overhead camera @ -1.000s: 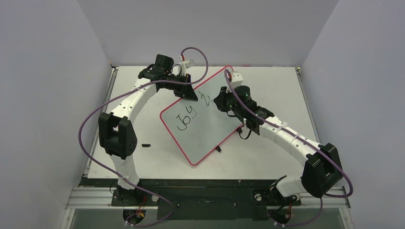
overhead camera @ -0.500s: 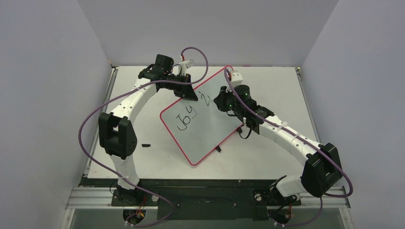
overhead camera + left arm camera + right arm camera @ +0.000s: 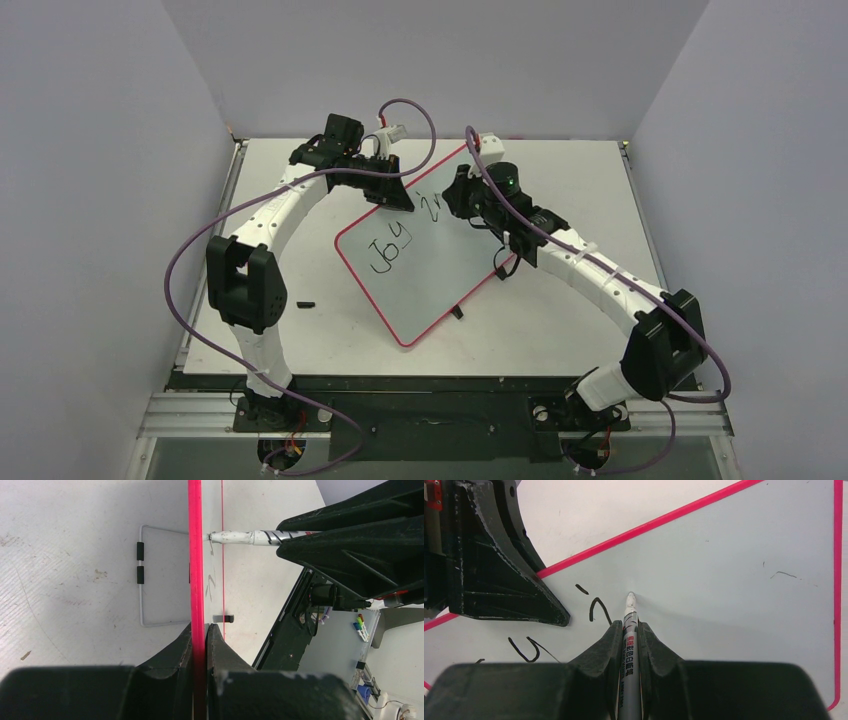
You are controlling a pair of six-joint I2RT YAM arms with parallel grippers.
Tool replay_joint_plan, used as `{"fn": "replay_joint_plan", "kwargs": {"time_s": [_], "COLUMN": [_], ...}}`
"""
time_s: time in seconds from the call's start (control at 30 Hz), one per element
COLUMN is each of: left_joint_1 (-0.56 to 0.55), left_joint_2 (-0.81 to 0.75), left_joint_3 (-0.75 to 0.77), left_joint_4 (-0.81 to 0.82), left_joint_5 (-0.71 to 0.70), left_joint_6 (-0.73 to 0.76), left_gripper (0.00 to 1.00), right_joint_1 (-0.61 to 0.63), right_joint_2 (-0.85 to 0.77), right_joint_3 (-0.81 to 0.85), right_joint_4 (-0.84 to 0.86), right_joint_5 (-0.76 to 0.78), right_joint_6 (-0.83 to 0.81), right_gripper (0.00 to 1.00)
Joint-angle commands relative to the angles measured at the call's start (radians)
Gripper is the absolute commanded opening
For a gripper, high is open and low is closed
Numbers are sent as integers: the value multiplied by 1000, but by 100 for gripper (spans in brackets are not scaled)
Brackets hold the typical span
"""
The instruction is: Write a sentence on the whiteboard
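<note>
The white, black-jointed left arm (image 3: 285, 205) and right arm (image 3: 600, 278) are bent inward toward each other. The left gripper (image 3: 200, 632) is pinched tight on the red-rimmed pale whiteboard (image 3: 196, 555) edge, and a white marker pen (image 3: 630, 611) is clamped in the right gripper (image 3: 630, 626), tip down.

Pretty clearly a robotics lab cell: bare grey walls (image 3: 90, 200) boxing in the fingers (image 3: 606, 645), white counter (image 3: 585, 180), metal frame rail (image 3: 180, 412) below.

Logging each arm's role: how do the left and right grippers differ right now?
The left gripper is shut on the whiteboard rim; the right gripper is shut on a marker aimed at the board's face. The left sits at the board's edge, the right beside the sentence. Both have black fingers.
</note>
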Motion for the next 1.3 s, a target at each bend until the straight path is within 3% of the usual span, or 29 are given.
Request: {"fn": "replay_joint_plan", "kwargs": {"time_s": [0.0,0.63,1.27], "left_joint_1": [-24,-24,-22], "left_joint_2": [-44,-50,-53], "left_joint_3": [13,13,23], "left_joint_4": [20,19,21], "left_joint_5": [-42,-45,-58], "left_joint_6": [135,136,110], "left_gripper": [0,0,0], "right_joint_1": [-11,-31,-5], "right_joint_2": [34,-7,-180], "right_joint_3": [40,-77,-136], "right_joint_4": [10,6,-77], "right_joint_5": [23,26,102], "right_joint_6": [1,33,18], "right_gripper": [0,0,0]}}
